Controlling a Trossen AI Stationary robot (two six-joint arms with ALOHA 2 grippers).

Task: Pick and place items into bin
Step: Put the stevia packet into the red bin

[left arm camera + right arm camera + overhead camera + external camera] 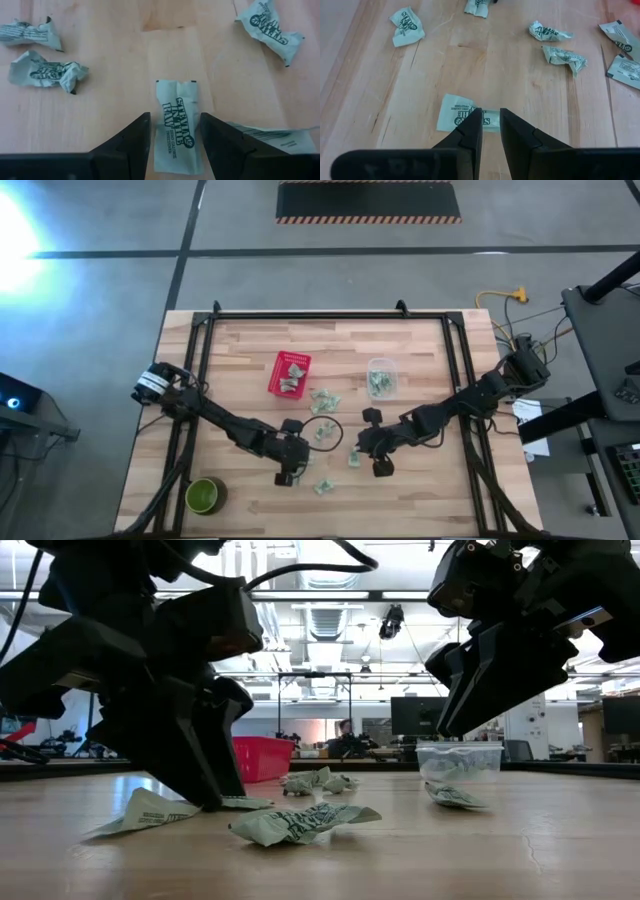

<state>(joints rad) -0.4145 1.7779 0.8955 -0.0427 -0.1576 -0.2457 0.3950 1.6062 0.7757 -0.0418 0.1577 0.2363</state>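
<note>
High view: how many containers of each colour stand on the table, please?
Red basket: 1
Clear tub: 1
Green bowl: 1
Total: 3

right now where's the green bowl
In the high view the green bowl sits at the table's near left corner, beside the left arm, apart from the packets.

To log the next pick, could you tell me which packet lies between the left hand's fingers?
The flat, uncrumpled packet, lying lengthwise in the gap of the left hand. Most other packets around it are crumpled and lie clear of the fingers.
</note>
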